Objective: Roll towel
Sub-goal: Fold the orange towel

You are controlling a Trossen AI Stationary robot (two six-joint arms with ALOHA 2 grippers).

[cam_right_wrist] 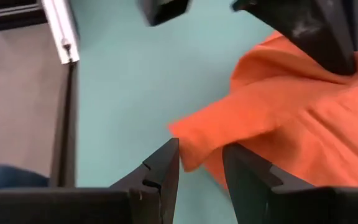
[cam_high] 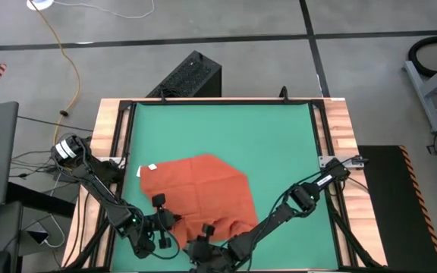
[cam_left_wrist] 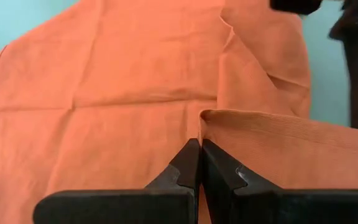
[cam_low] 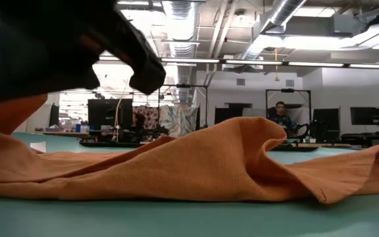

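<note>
Just one towel point(cam_high: 199, 189); two pincers: left pincer point(cam_left_wrist: 199, 163) pinching towel edge, right pincer point(cam_right_wrist: 201, 163) spread.

Lab: monitors point(cam_low: 104, 112), exposed ceiling ducts point(cam_low: 183, 20)

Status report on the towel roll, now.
Left tool shut, pinching the towel at its near edge. Right tool open at the towel's near corner, not gripping. Towel mostly flat on green mat, unrolled. Nothing in the way.

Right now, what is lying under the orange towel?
The towel lies on the green mat, which shows all around it. Nothing else is visible beneath; its folds hide whatever might be under them.
</note>
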